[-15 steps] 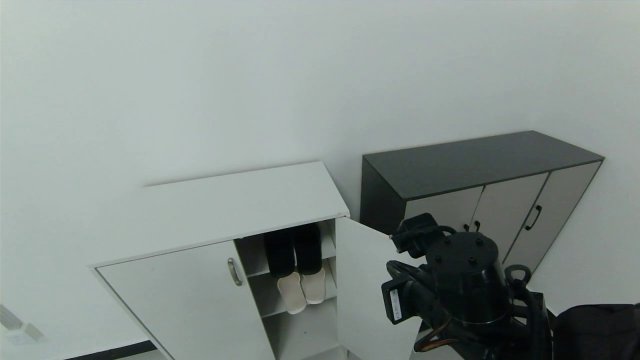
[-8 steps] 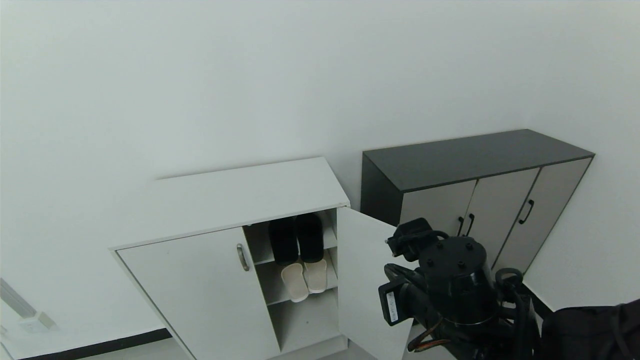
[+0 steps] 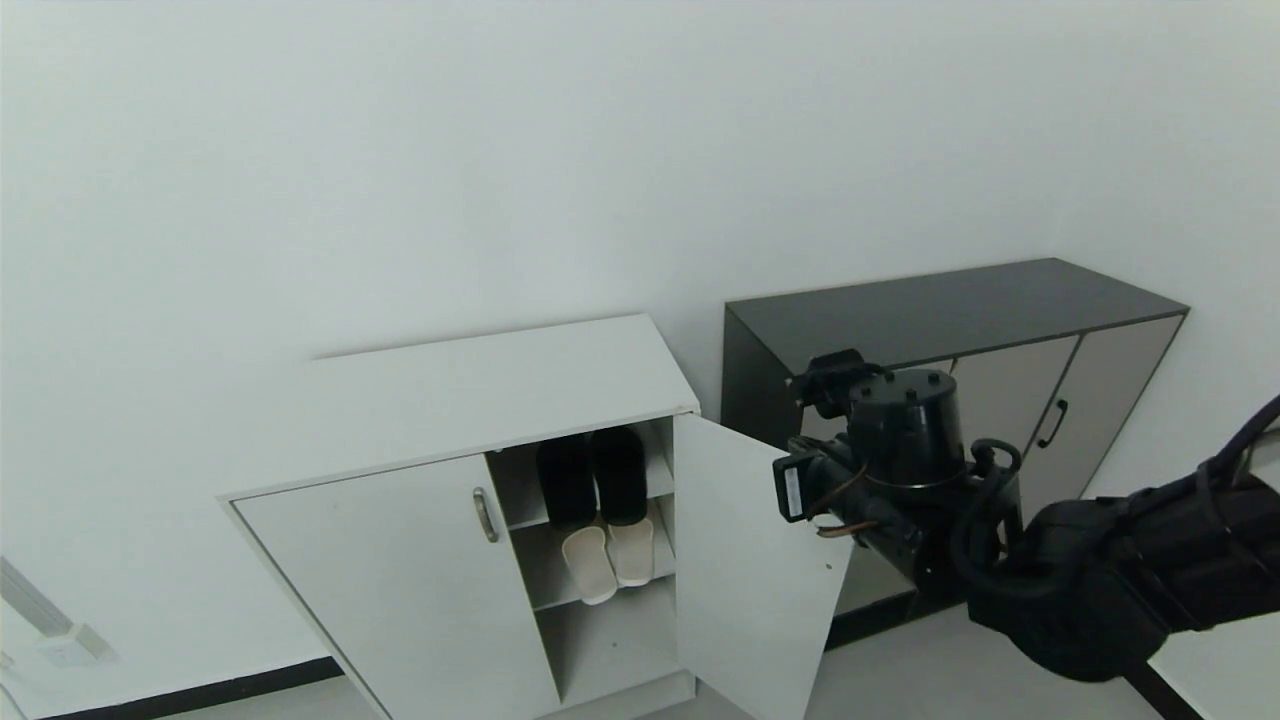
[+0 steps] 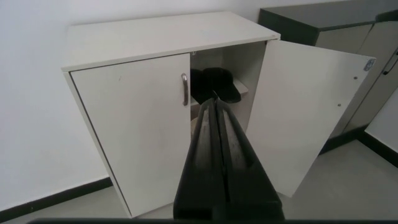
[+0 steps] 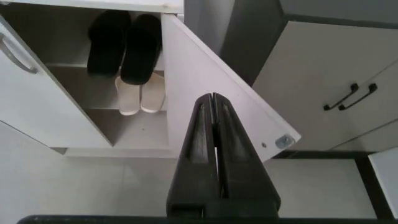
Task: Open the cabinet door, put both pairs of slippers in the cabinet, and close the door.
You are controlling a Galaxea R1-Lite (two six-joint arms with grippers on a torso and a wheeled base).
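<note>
Shelves [image 5: 62, 81] hold black slippers [image 5: 124, 46] above white slippers [image 5: 142, 94], beyond right end effector [image 5: 214, 97].

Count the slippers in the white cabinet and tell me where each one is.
4. Two black slippers lie side by side on the upper shelf; two white slippers side by side on the shelf below. The closed left door could hide more.

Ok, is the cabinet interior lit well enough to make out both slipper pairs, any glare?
Head view: the black slippers lie in shade, their edges hard to trace; the white slippers below them stand out; no glare on the open door. Right wrist view: both pairs show plainly.
</note>
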